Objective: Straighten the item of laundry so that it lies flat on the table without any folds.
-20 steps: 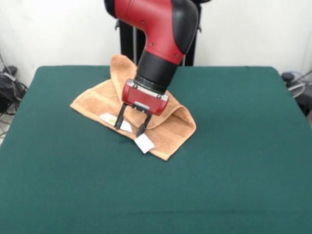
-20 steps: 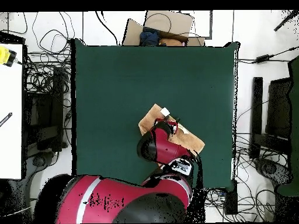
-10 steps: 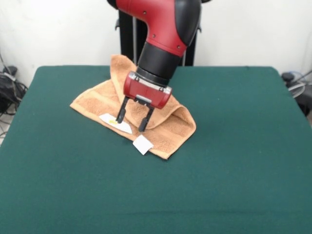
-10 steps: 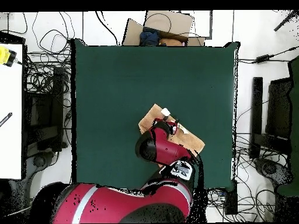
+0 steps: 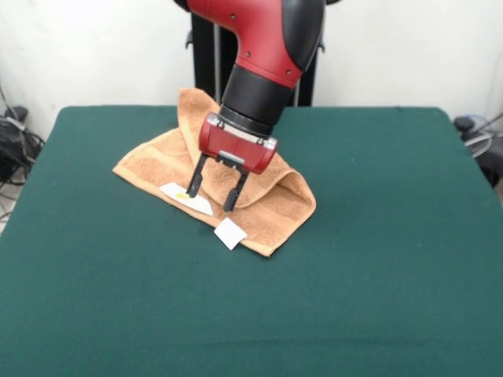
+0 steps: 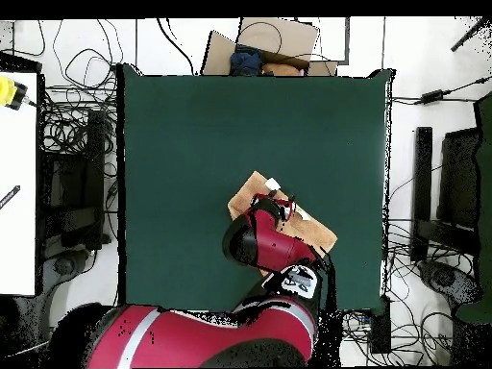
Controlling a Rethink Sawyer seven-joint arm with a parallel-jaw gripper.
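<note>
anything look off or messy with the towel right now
Yes. The towel is not flat: it lies rumpled on the table, with one corner folded up behind the arm and a fold along its right side. The open gripper hangs over the edge with the two white tags.

Small orange-tan terry towel [image 5: 267, 210] with woven border bands, lying rumpled and folded over itself. Far corner humped up in a peak, right side doubled into a thick fold. Two white tags [image 5: 230, 232] along the near edge, one flat on the towel, one poking out at the hem. Sitting toward the back-left of the big dark green felt desk [image 5: 377, 267].
</note>
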